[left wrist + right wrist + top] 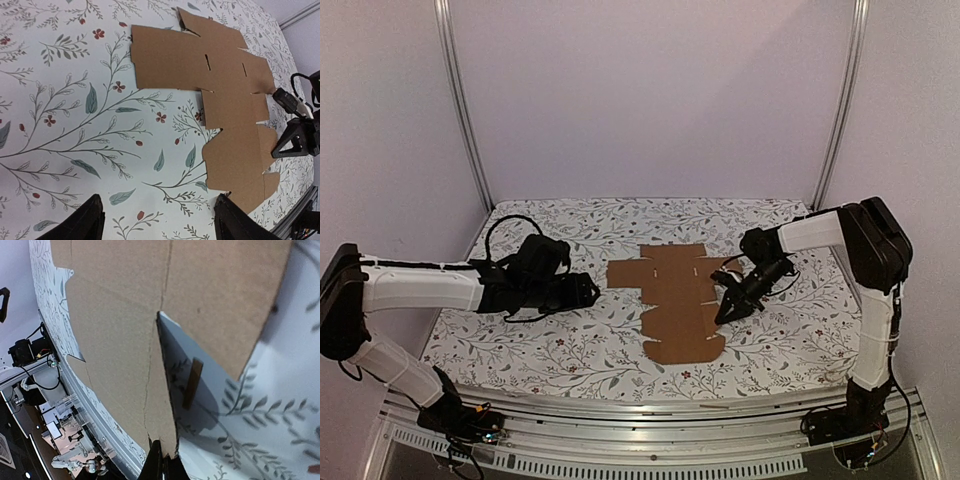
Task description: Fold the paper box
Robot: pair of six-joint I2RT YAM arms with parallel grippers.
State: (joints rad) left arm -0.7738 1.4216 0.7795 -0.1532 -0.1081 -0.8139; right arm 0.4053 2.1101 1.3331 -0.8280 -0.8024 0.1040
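Note:
The paper box (670, 295) lies as a flat brown die-cut sheet with flaps and slits on the floral tablecloth, mid-table. My right gripper (728, 308) is at the sheet's right edge. In the right wrist view this gripper (164, 465) is shut on the tip of a side flap of the paper box (115, 315), which is raised a little and casts a shadow. My left gripper (590, 293) hovers left of the sheet. Its jaws stand wide open and empty in the left wrist view (157, 220), with the paper box (200, 60) ahead and to the right.
A small brown strip (192, 382) lies on the cloth under the raised flap. A metal rail (650, 405) runs along the table's near edge. Metal posts (465, 110) and pale walls close the back and sides.

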